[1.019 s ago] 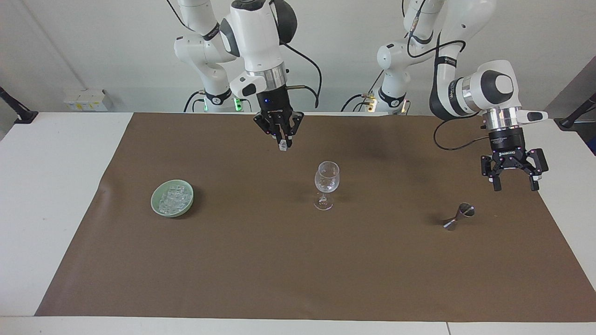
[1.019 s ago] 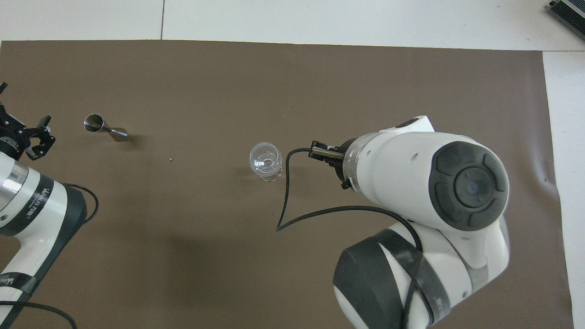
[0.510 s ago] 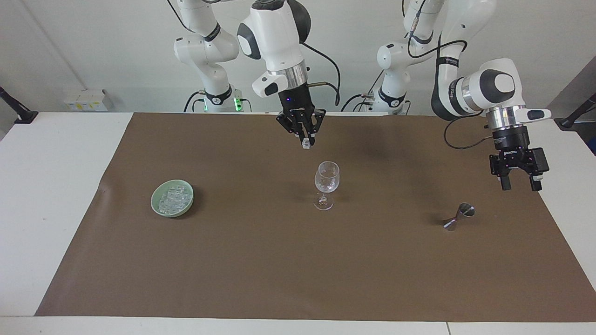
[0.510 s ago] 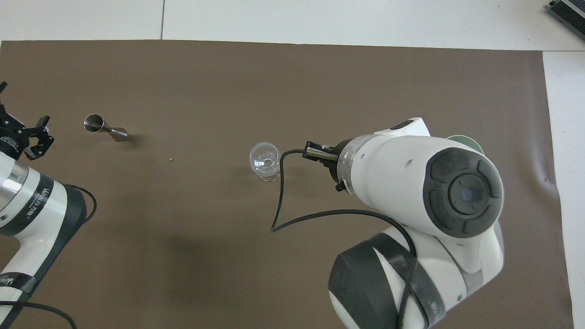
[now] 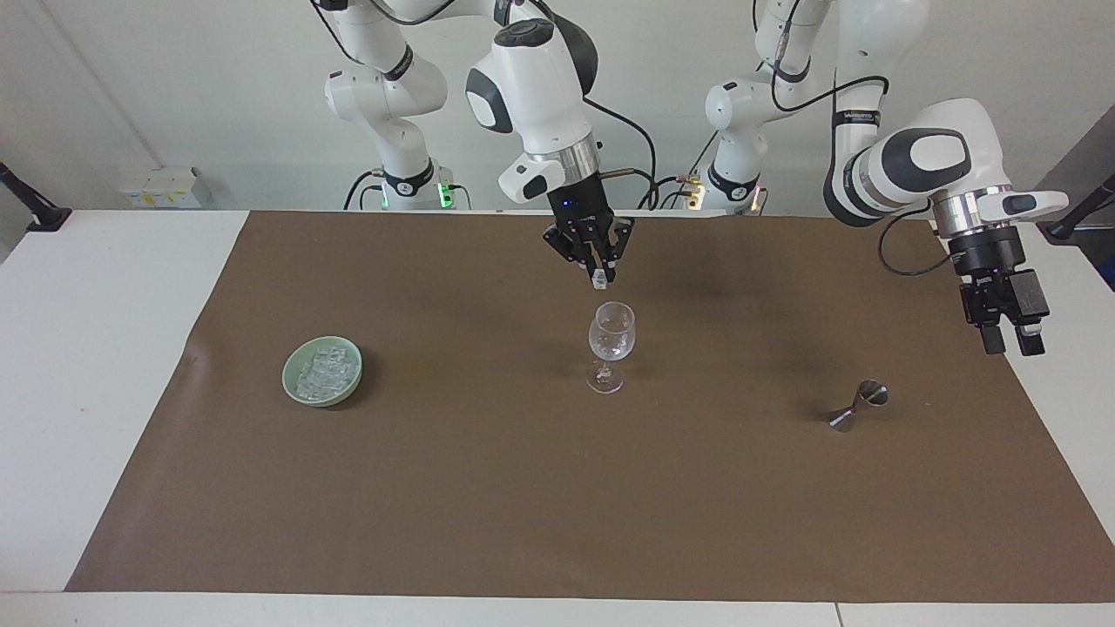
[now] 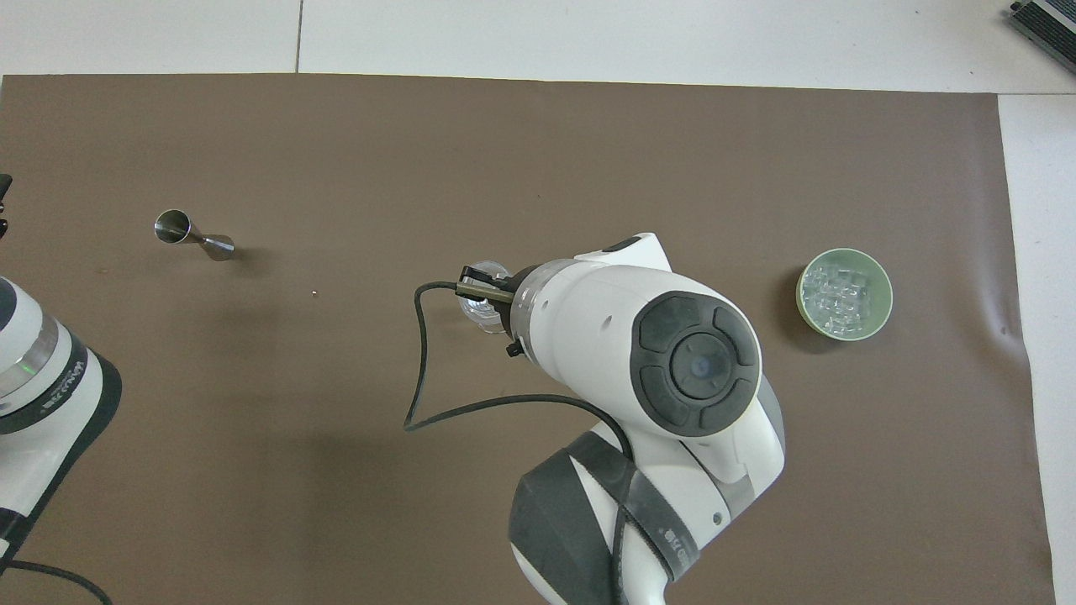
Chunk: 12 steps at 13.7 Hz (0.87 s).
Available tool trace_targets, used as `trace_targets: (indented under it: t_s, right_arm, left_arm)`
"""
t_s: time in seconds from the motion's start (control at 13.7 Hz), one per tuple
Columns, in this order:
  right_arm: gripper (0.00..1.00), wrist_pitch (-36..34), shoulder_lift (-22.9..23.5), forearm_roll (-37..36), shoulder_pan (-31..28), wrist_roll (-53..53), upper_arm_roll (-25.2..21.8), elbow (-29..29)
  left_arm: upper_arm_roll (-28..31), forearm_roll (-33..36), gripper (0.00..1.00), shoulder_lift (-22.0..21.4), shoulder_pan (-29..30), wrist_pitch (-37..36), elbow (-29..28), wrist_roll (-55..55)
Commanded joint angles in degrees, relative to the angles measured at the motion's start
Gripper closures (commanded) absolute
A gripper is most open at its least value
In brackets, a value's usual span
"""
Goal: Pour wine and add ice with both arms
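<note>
A clear wine glass (image 5: 611, 341) stands upright mid-mat; in the overhead view only part of the glass (image 6: 481, 313) shows past the right arm's wrist. Just above its rim hangs my right gripper (image 5: 599, 277), shut on one small ice cube (image 5: 599, 280). The rest of the ice (image 5: 324, 373) is heaped in a green bowl (image 5: 292, 385) toward the right arm's end; the overhead view shows that bowl (image 6: 883, 313) too. My left gripper (image 5: 1010, 340) hangs open and empty over the mat's edge at the left arm's end, near a steel jigger (image 5: 858, 407). No wine is in view.
The jigger (image 6: 193, 237) stands upright on the brown mat (image 5: 488, 488). A tiny speck (image 6: 313, 293) rests on the mat between the jigger and the glass. White tabletop (image 5: 96, 348) borders the mat at both ends.
My right gripper has carried the ice cube sideways and a little down, from the bowl's side to just above the glass. The left gripper has drifted outward and turned.
</note>
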Motion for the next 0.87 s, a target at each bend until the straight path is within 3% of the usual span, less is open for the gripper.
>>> trace_targets:
  t_s: [0.0, 0.51, 0.8]
  right_arm:
    - [1.0, 3.3, 2.6, -2.7, 0.2, 1.0, 0.2, 1.3]
    - [1.0, 8.1, 5.7, -5.5, 1.5, 0.3, 0.2, 0.7]
    - [1.0, 8.2, 7.0, -5.5, 1.6, -0.6, 0.2, 0.2]
  left_arm:
    - [0.7, 8.5, 0.0, 0.1, 0.8, -1.9, -0.3, 0.6]
    - [0.9, 28.4, 0.0, -0.7, 4.1, -11.4, -0.4, -3.3]
    - [1.0, 37.9, 0.0, -2.2, 5.8, -21.8, -0.7, -8.2]
